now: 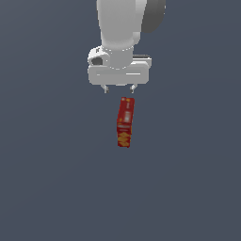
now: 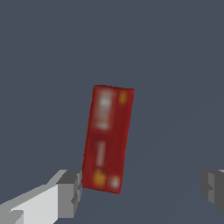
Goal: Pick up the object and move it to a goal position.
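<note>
Nearest in the exterior view is the red box [image 1: 125,122], a small narrow carton standing on edge on the dark grey-blue surface [image 1: 52,188]. Its long axis runs near to far with a slight lean, the far end tipped a little toward the exterior view's right. The near end carries a yellow-orange pattern, and a pale label band crosses it just beyond that.

Farther back, just past the box's far end, hangs the gripper [image 1: 119,89], its two short fingertips pointing down from the white hand of the Panda arm [image 1: 123,23]. The fingers stand wide apart and hold nothing.

In the wrist view the red box [image 2: 107,139] sits between the spread fingers [image 2: 70,192], close beside one pad and well apart from the other; whether it touches the nearer pad cannot be told.
</note>
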Robot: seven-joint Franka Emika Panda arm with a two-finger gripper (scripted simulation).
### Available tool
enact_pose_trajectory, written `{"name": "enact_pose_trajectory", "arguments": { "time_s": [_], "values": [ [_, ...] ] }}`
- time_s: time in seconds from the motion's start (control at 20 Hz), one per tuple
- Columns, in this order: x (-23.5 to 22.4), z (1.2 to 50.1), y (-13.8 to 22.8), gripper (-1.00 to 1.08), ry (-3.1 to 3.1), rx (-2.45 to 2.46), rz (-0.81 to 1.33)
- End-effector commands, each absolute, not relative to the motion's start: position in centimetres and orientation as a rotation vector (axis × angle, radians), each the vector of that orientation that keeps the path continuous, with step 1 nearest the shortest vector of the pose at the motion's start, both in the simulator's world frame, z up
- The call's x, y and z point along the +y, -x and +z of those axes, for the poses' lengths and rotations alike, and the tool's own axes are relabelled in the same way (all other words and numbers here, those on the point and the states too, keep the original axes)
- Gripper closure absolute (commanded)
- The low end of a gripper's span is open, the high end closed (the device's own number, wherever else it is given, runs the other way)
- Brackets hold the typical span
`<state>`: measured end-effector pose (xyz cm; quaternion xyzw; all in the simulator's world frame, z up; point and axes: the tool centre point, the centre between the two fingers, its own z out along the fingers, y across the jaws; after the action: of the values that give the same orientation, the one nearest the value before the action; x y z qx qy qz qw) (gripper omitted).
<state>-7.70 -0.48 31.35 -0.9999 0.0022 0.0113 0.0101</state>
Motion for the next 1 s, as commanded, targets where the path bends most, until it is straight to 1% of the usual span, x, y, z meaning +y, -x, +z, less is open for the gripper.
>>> {"name": "enact_pose_trajectory", "arguments": {
  "time_s": [0.0, 0.45, 0.7, 0.95],
  "values": [
    [-0.5, 31.3, 7.7, -0.92, 3.121, 0.007, 0.035],
    [-2.7, 31.3, 7.7, -0.92, 3.095, 0.063, 0.041],
    [-2.4, 31.1, 7.6, -0.92, 3.098, 0.065, 0.039],
    [-1.5, 29.7, 7.5, -0.92, 3.108, 0.096, 0.033]
  ]
}}
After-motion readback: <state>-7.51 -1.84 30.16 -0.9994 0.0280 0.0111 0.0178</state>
